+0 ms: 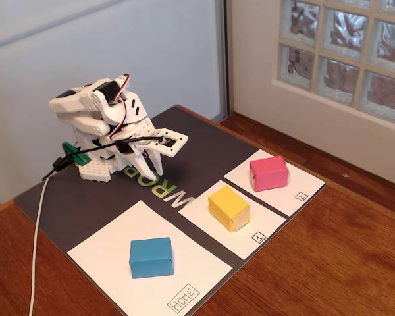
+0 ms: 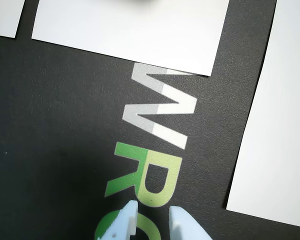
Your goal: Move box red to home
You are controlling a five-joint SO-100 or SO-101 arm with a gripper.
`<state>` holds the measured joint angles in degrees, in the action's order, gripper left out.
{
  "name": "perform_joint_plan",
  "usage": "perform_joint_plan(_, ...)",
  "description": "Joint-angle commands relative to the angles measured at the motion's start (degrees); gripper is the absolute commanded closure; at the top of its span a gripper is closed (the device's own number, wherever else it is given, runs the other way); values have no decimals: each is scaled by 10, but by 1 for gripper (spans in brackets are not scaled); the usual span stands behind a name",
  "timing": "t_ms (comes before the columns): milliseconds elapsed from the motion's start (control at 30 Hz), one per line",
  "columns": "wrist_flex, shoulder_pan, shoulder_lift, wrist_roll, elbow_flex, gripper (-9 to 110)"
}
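Observation:
In the fixed view the pinkish-red box (image 1: 268,172) sits on the small white sheet marked 2 (image 1: 296,187) at the right. The large white Home sheet (image 1: 99,253) lies at the front left, with its label at the near corner and a blue box (image 1: 151,257) on it. The white arm is folded at the back left of the dark mat. My gripper (image 1: 171,153) hangs low over the mat, empty, far from the red box. In the wrist view my fingertips (image 2: 130,212) stand a narrow gap apart over the green letters. No box shows there.
A yellow box (image 1: 228,207) sits on the sheet marked 1 (image 1: 250,220), between the Home sheet and sheet 2. The dark mat (image 1: 66,204) lies on a wooden table (image 1: 342,263). A white cable (image 1: 38,243) runs off the front left. A wall and a glass-block window stand behind.

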<state>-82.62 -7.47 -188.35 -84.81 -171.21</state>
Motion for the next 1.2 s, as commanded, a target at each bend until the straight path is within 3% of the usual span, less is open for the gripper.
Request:
perform_joint_plan(0,-8,-5,-30,-4,-29,93)
perform_joint_plan(867,-10,5,-30,-11,-29,93)
perform_joint_plan(1000,-1,32,-30,51,-29,93)
perform_joint_plan(1033,0,38,-30,62,-29,101)
perform_joint_plan(1167,18,25,-30,54,-27,102)
